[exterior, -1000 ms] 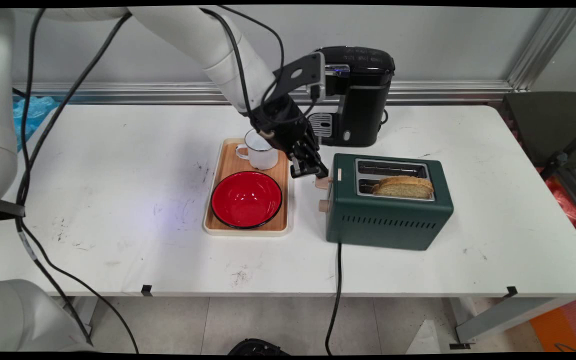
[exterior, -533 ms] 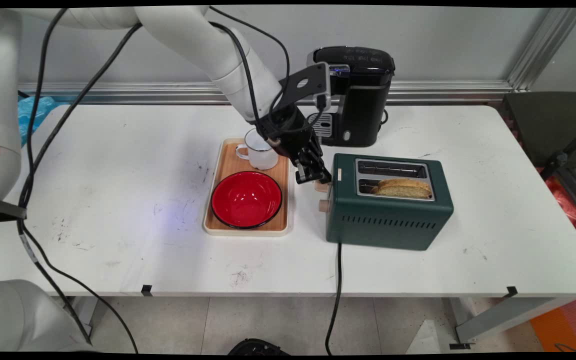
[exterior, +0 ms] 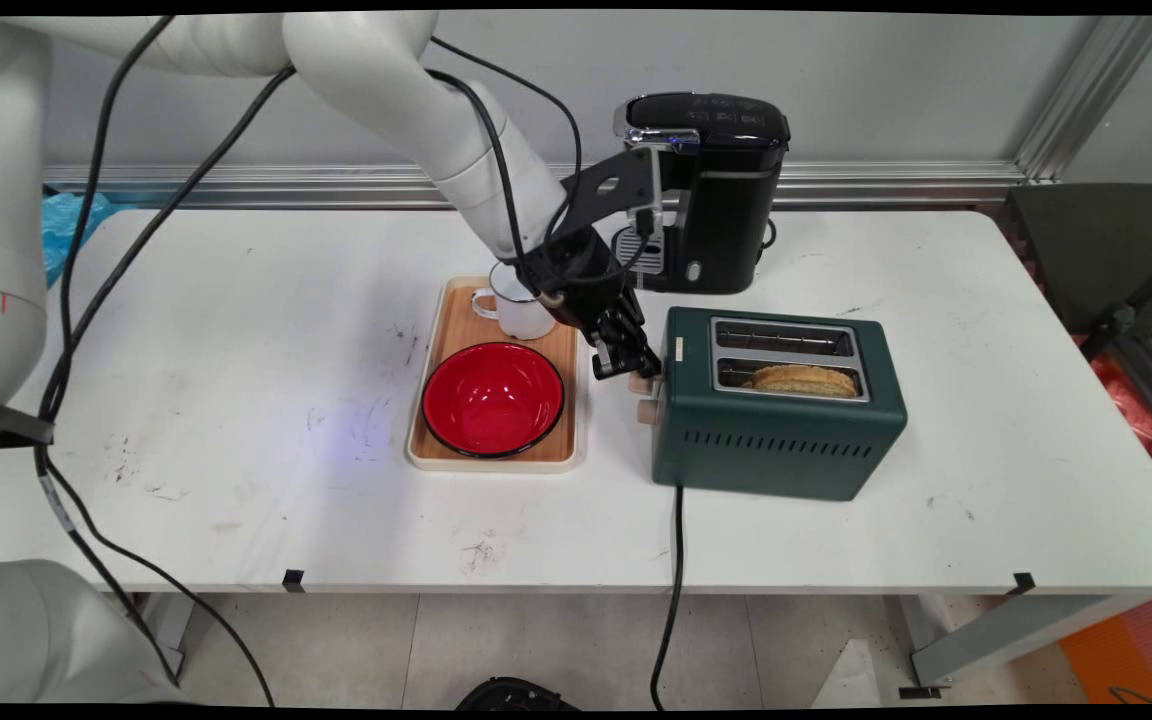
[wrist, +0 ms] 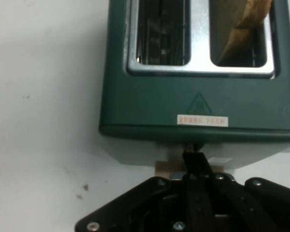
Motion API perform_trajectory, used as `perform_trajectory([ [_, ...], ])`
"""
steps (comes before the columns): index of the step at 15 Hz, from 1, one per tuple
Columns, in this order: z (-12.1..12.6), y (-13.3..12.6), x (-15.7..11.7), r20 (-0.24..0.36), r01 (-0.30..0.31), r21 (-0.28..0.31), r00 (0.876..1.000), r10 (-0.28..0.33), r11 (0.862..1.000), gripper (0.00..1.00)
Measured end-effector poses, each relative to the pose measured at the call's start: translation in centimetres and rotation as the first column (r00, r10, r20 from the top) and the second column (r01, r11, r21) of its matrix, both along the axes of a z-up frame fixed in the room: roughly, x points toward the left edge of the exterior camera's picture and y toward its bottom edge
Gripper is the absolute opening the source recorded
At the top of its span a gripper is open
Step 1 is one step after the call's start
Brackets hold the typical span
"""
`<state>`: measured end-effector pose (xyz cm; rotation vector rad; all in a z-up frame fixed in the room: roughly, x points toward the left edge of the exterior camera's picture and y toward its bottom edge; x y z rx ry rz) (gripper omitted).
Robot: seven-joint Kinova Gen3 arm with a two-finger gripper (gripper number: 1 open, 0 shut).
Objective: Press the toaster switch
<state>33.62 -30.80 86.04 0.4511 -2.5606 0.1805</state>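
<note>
White and scuffed with dark marks, the counter point(exterior: 236, 380) carries a rounded wooden tray point(exterior: 492, 455) with a pale rim. A glossy red bowl point(exterior: 492, 398) with a dark edge sits at the tray's 6 o'clock end, and a white enamel mug point(exterior: 516, 312) stands at its 12 o'clock end. At the tray's 3 o'clock, the black gripper point(exterior: 633, 370) point(wrist: 195, 159) has its fingers drawn together into one narrow tip, pressing on the pale wooden lever point(exterior: 643, 383) point(wrist: 170, 168) on the end of a boxy dark green toaster point(exterior: 776, 440) point(wrist: 193, 104). A browned bread slice point(exterior: 802, 379) point(wrist: 249, 24) sits low in the nearer of two steel-rimmed slots. At the toaster's 12 o'clock stands a shiny black coffee machine point(exterior: 721, 190).
</note>
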Motion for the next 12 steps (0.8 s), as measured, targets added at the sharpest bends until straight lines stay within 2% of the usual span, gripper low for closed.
perform_trajectory([
  [12, -1.3, -0.2, 0.5, 0.012, -0.016, 0.008, 1.0, 0.016, 1.0, 0.0],
])
